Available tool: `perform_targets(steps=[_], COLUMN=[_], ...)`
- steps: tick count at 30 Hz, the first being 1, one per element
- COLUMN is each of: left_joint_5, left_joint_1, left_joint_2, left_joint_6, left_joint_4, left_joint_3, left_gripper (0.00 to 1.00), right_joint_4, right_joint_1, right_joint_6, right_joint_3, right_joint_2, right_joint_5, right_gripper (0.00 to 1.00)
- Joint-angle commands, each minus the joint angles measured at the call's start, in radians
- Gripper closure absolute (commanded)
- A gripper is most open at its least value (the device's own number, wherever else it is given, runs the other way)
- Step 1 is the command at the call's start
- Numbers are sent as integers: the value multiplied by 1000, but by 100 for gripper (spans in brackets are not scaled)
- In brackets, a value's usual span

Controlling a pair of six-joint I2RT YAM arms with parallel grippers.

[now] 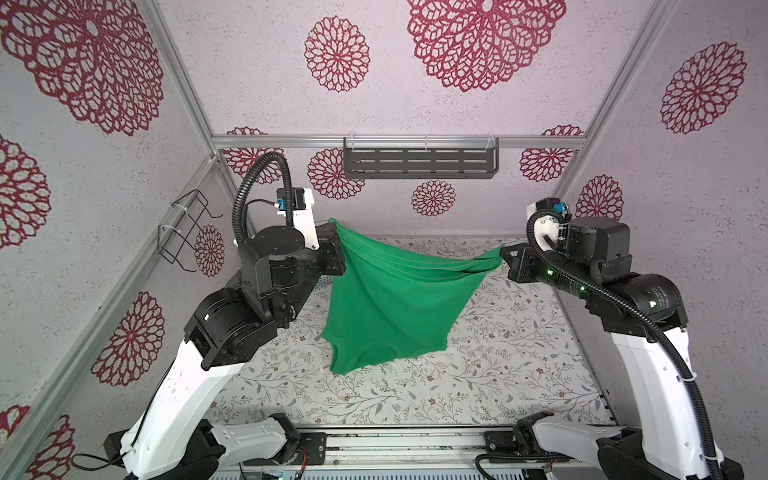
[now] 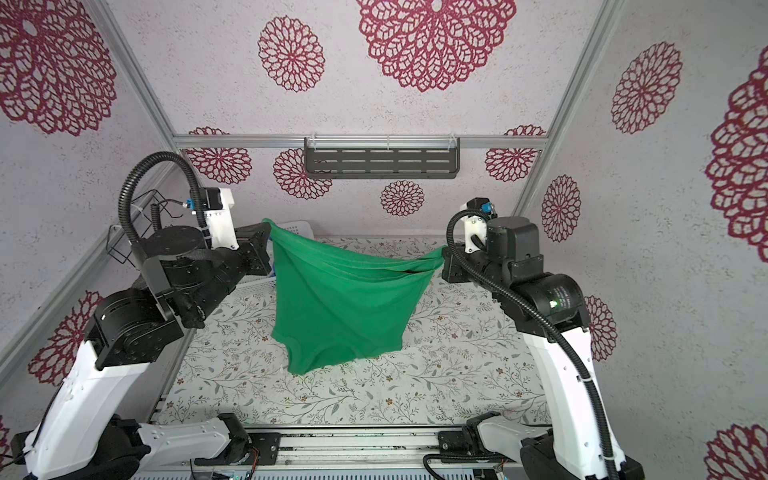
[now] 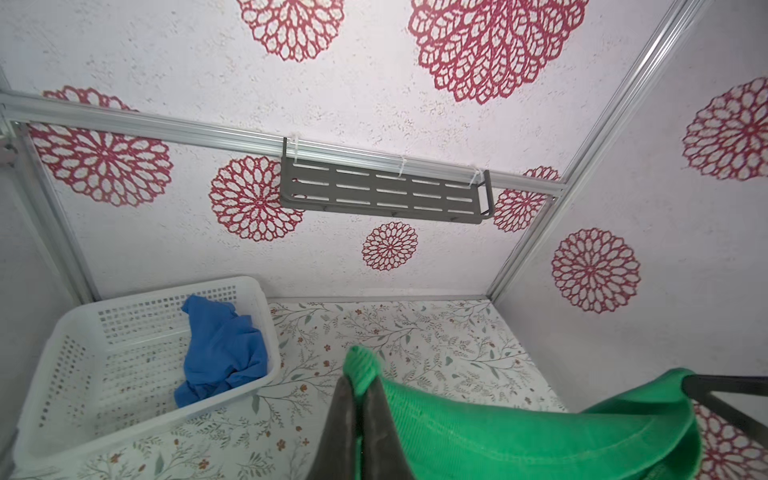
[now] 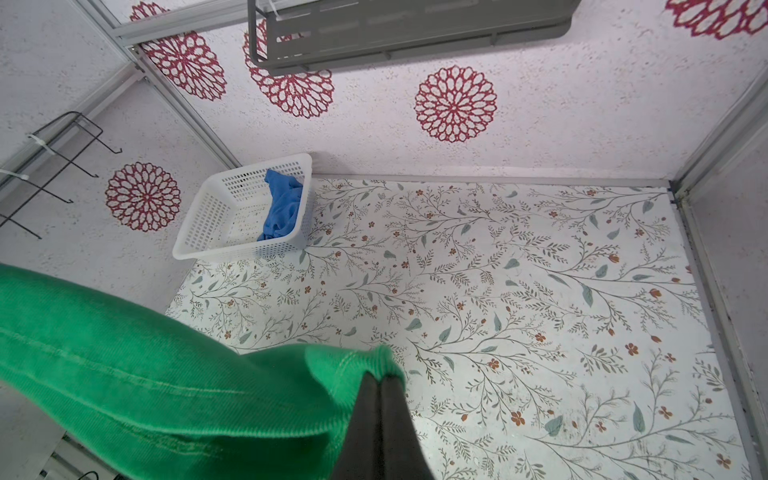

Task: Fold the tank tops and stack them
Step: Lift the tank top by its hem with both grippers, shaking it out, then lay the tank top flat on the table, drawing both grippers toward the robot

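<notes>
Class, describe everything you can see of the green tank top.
The green tank top is plain, soft, finely ribbed cloth, bright green. It hangs in the air, unfolded, its stitched edge sagging between the left gripper and right gripper, both shut on its corners. Scooped openings hang lowest, near the floral table; whether they touch it is unclear.
</notes>
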Motion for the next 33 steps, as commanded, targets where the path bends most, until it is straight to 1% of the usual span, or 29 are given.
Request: perform_targets(steps=[1, 4, 6, 8, 12, 14, 17, 18, 20, 21, 22, 23, 25, 26, 27, 28, 31, 33], left_joint_5=[75, 270, 344, 394, 433, 441, 498, 529, 572, 577, 585, 592, 592, 598, 599, 595, 584, 563], left_joint_1=[111, 262, 329, 379, 428, 449, 471, 471, 469, 471, 472, 472, 467, 463, 459, 456, 442, 422], left_joint_2=[41, 93, 165, 254, 434, 533, 728, 821, 934, 964, 964, 935, 822, 761, 672, 631, 520, 445], left_joint_6=[63, 43, 61, 90, 183, 204, 222, 241, 251, 243, 233, 227, 221, 225, 230, 226, 229, 213], left_joint_4=[-24, 32, 50, 62, 147, 184, 157, 144, 125, 134, 156, 201, 348, 444, 516, 546, 585, 608], left_joint_3=[-1, -39, -11, 47, 198, 312, 605, 723, 932, 999, 1009, 964, 750, 608, 473, 399, 175, -15], left_gripper=[100, 100, 100, 100, 100, 100, 100, 100, 100, 100, 100, 100, 100, 100, 100, 100, 100, 100], right_joint_4=[15, 53, 91, 121, 181, 193, 231, 261, 313, 327, 341, 356, 374, 385, 405, 432, 552, 591], right_joint_1=[2, -10, -34, -64, -109, -138, -176, -190, -218, -235, -248, -262, -278, -283, -287, -287, -290, -291], right_joint_6=[-37, -86, -116, -138, -190, -199, -214, -211, -202, -199, -198, -199, -211, -223, -237, -248, -273, -278], right_joint_3=[2, -11, 9, 61, 229, 351, 535, 585, 648, 674, 684, 678, 630, 579, 505, 424, 123, -78], right_joint_2=[57, 129, 195, 282, 458, 546, 667, 694, 728, 740, 742, 735, 706, 677, 639, 597, 446, 359], right_joint_5=[-5, -1, -13, -34, -28, -14, 5, -16, -79, -118, -146, -169, -188, -195, -198, -199, -208, -218], right_gripper=[100, 100, 100, 100, 100, 100, 100, 100, 100, 100, 100, 100, 100, 100, 100, 100, 100, 100])
